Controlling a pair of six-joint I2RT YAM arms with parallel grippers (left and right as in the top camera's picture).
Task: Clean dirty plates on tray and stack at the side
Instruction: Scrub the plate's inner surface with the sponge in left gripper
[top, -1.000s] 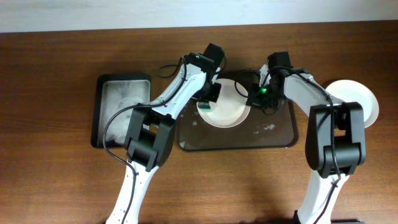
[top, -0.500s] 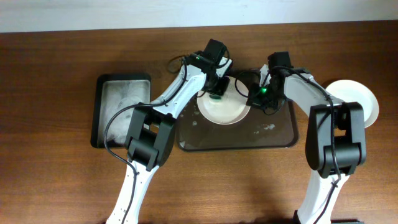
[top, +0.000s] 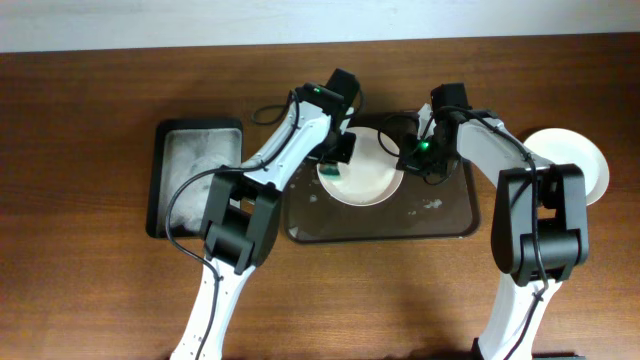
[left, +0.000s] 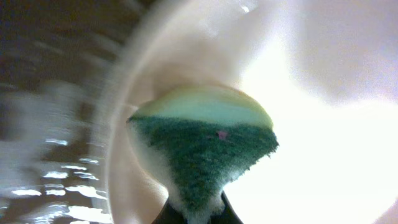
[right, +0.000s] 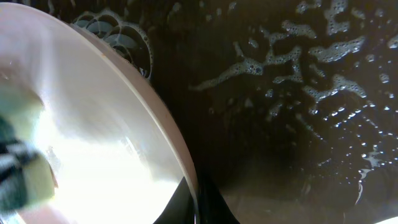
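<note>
A white plate (top: 368, 175) lies on the dark brown tray (top: 450, 226), at its back middle. My left gripper (top: 334, 163) is shut on a green and yellow sponge (left: 205, 149) and presses it on the plate's left rim (left: 155, 81). My right gripper (top: 410, 158) is shut on the plate's right rim (right: 168, 137), with one finger on each side of the edge. Another white plate (top: 570, 160) sits on the table to the right of the tray. A third plate is not in view.
A smaller black tray (top: 195, 175) with foam stands to the left of the brown tray. Soap suds (right: 298, 56) and foam spots (top: 432, 204) lie on the brown tray's floor. The wall edge runs along the table's back.
My left gripper with the sponge has moved from near the plate's middle to its left rim. The right gripper and the plate have stayed in place.
</note>
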